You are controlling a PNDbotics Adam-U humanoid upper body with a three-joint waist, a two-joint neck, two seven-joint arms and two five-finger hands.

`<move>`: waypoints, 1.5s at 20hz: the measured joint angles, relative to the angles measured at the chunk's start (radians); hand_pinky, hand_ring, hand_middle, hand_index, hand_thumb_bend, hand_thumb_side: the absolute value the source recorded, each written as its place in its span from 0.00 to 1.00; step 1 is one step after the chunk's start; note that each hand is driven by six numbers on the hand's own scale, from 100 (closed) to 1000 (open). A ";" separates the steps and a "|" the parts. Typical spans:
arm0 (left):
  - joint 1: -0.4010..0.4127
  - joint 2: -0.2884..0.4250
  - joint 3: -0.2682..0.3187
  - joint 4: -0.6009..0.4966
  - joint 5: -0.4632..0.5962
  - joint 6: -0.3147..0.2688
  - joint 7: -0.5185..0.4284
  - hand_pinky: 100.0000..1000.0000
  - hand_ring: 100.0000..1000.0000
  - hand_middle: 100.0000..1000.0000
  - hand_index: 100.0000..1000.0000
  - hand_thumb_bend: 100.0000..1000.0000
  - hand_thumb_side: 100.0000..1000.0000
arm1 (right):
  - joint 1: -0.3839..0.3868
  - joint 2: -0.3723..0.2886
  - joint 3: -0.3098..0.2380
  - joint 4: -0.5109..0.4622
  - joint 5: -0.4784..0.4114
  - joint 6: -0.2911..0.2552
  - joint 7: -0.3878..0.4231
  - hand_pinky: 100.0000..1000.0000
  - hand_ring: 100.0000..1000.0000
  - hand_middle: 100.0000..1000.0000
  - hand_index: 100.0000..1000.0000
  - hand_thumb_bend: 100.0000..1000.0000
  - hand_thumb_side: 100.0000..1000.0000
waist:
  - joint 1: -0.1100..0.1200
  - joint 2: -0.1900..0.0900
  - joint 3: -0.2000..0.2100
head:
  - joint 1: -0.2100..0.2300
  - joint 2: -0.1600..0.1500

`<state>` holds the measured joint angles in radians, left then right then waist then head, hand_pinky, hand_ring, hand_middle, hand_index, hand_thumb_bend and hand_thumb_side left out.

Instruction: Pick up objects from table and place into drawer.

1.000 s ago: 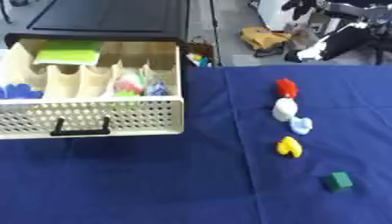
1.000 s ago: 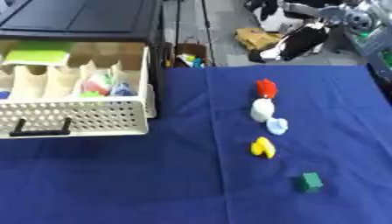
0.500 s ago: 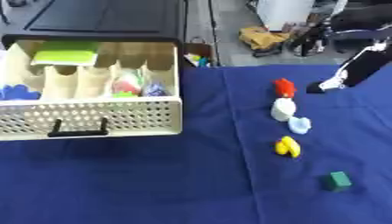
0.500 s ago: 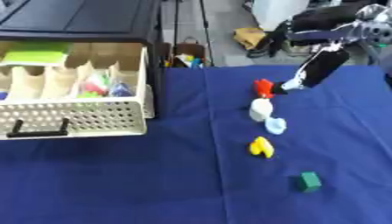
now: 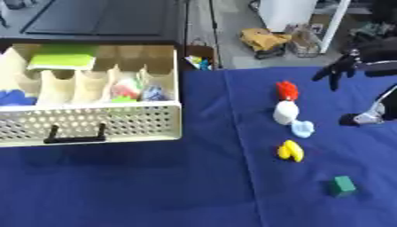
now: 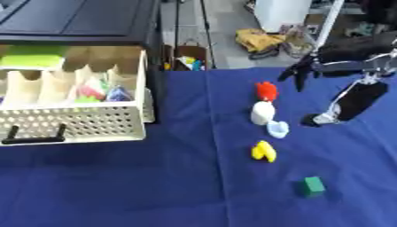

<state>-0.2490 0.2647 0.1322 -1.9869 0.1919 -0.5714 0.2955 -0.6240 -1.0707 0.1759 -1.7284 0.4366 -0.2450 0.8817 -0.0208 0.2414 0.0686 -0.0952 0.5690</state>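
R robot hand (image 6: 301, 71) above cloth nr red obj (image 6: 266, 91), fingers relaxed, holding nothing.

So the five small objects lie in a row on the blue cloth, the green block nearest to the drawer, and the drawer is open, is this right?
Not quite. The green block is the one farthest from the open drawer, at the near end of the row; the left eye view shows it. The red object is at the far end, level with the drawer. All five do lie on the blue cloth.

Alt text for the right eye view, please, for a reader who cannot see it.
The robot's right hand hangs over the blue table, fingers pointing mostly left, beside a red object heading a row of white, pale blue, yellow and green pieces. An open cream drawer sits left.
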 measured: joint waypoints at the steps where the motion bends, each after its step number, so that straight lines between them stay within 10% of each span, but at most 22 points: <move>1: -0.001 0.000 0.000 0.000 0.000 0.000 0.000 0.36 0.54 0.59 0.79 0.19 0.94 | 0.017 -0.005 -0.006 -0.013 -0.002 0.003 0.004 0.71 0.77 0.64 1.00 0.37 0.25 | 0.000 0.000 0.000 | 0.000 0.000; 19: -0.009 0.000 0.000 0.000 0.000 -0.001 0.003 0.36 0.54 0.59 0.79 0.18 0.94 | 0.172 -0.035 -0.015 -0.090 -0.034 0.036 0.023 0.76 0.79 0.65 1.00 0.28 0.13 | 0.000 0.012 -0.008 | 0.003 -0.009; 30: -0.012 0.000 0.000 0.000 0.000 -0.001 0.003 0.36 0.54 0.59 0.79 0.18 0.94 | 0.230 -0.038 -0.009 -0.115 -0.032 0.048 0.024 0.76 0.84 0.75 1.00 0.42 0.20 | 0.000 0.015 -0.014 | 0.003 -0.009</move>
<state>-0.2605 0.2646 0.1326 -1.9869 0.1916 -0.5726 0.2987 -0.3938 -1.1087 0.1664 -1.8431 0.4047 -0.1966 0.9062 -0.0205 0.2567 0.0544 -0.0926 0.5601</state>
